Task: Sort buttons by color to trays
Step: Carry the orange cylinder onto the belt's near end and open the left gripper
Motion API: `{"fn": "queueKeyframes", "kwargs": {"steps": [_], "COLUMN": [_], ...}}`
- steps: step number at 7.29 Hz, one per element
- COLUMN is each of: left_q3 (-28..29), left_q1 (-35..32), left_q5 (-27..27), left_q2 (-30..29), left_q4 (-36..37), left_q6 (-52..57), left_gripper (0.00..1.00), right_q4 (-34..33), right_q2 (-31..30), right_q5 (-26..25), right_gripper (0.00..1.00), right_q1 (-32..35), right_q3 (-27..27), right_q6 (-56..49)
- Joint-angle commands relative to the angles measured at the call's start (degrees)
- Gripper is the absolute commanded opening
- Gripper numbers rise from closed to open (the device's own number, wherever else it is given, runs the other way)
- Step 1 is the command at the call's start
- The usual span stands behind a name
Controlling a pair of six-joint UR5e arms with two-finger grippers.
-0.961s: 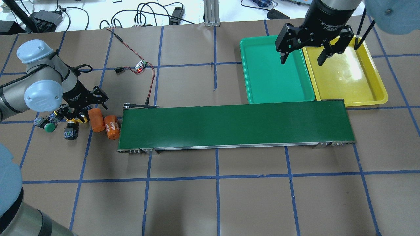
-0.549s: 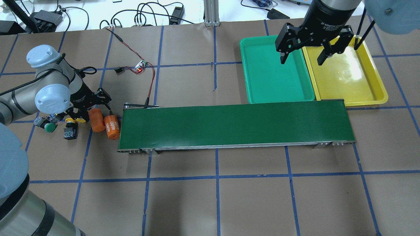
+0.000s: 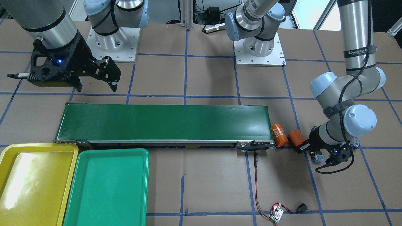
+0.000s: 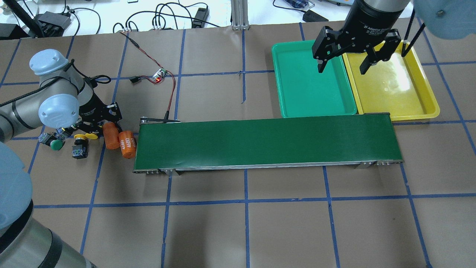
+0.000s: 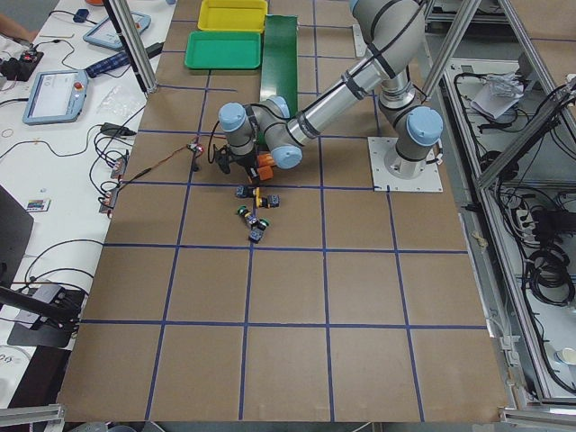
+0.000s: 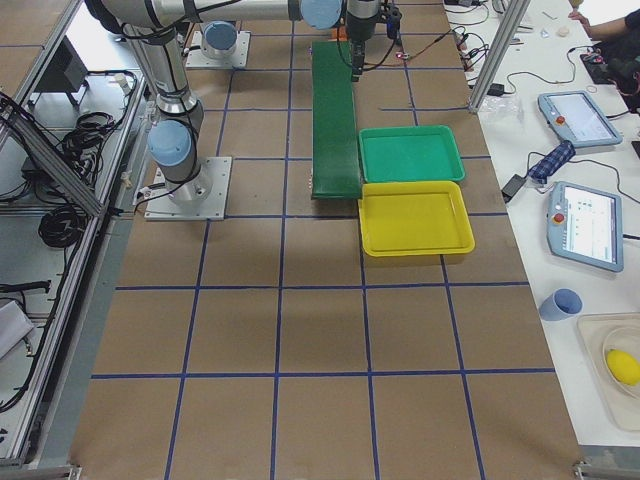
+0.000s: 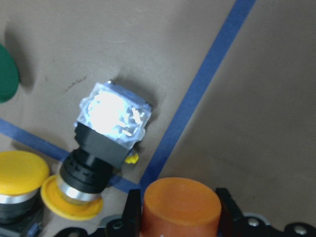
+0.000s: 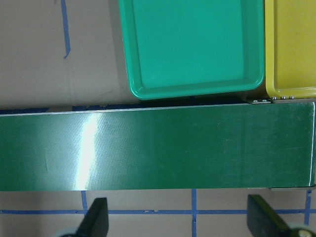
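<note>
The left gripper (image 7: 178,222) sits low at the 9 o'clock end of the table. Its jaws are drawn in around the plain orange cylinder (image 4: 110,132), with a finger against each flank in the wrist view. That is not a button, but the grip looks deliberate, perhaps a clearing move.

The buttons lie just beside it. In the wrist view a yellow-capped button (image 7: 98,153) lies on its side at 9 o'clock of the cylinder, its pale body pointing toward 1. A second yellow cap (image 7: 19,173) sits close against it farther toward 9, and a green cap (image 7: 6,74) shows at the 10 o'clock edge. None has reached a tray.

The green tray (image 4: 290,109) and yellow tray (image 4: 431,109) lie side by side at 1 o'clock in the overhead view, past the conveyor belt (image 4: 260,141). The right gripper (image 4: 342,69) hovers over their shared edge, spread wide and carrying nothing.

To do this step well, the left jaws should probably lift the cylinder clear, set it down away from the buttons and then shift back toward 9 o'clock. They can then straddle the black collar of the lying button rather than its slippery domed cap. The neighbours are crowded, so a straight descent with the fingers across the button's axis would avoid knocking the second cap
</note>
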Motion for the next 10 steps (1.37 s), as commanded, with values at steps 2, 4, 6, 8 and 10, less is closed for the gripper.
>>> {"fn": "queueKeyframes", "kwargs": {"steps": [2, 4, 6, 8, 10], "left_q3": [8.20, 15.51, 15.28, 13.44, 9.58], "left_q1": [0.43, -2.37, -10.87, -13.81, -13.73], "left_q5": [-3.07, -8.41, -13.68, -15.66, -14.88], "left_q2": [2.26, 4.19, 4.64, 5.95, 6.66], "left_q4": [-10.30, -24.63, -27.58, -32.15, -32.17], "left_q6": [0.93, -16.66, -36.25, -45.48, -51.43], "left_gripper": [0.00, 0.00, 0.00, 0.00, 0.00], "right_q4": [0.00, 0.00, 0.00, 0.00, -0.09], "right_q2": [0.00, 0.00, 0.00, 0.09, 0.09], "right_q5": [0.00, 0.00, 0.00, 0.00, 0.00], "right_gripper": [1.00, 1.00, 1.00, 1.00, 1.00], "right_q1": [-0.06, -0.06, 0.03, 0.03, 0.03], "right_q3": [0.00, 0.00, 0.09, 0.00, 0.00], "right_q6": [0.00, 0.00, 0.00, 0.00, 0.00]}}
